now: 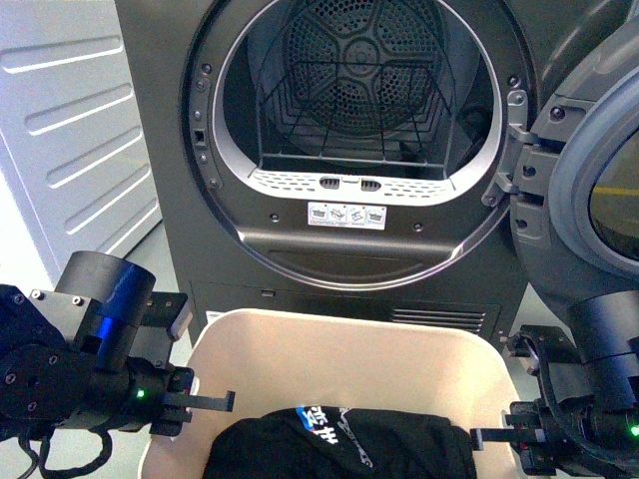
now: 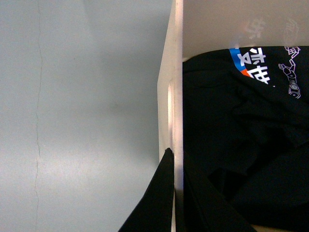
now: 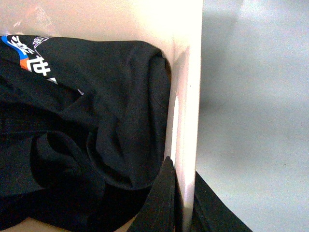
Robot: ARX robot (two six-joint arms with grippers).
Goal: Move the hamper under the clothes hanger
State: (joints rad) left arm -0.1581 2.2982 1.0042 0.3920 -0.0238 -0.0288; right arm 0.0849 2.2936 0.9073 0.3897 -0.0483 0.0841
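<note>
Left end effector (image 1: 205, 401): clamped on the left wall of hamper (image 1: 339, 344).
Right end effector (image 1: 494, 435): pinching the right wall.
Hamper: squarely between both arms, equally near.
Clothes hanger: nowhere in view.

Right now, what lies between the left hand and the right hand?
The front view shows the hamper between the left hand and the right hand, with a black garment lying inside it.

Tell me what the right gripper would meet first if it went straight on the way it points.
The hamper: the right gripper straddles its side wall, so that wall's rim probably comes first; depth is unclear.
</note>
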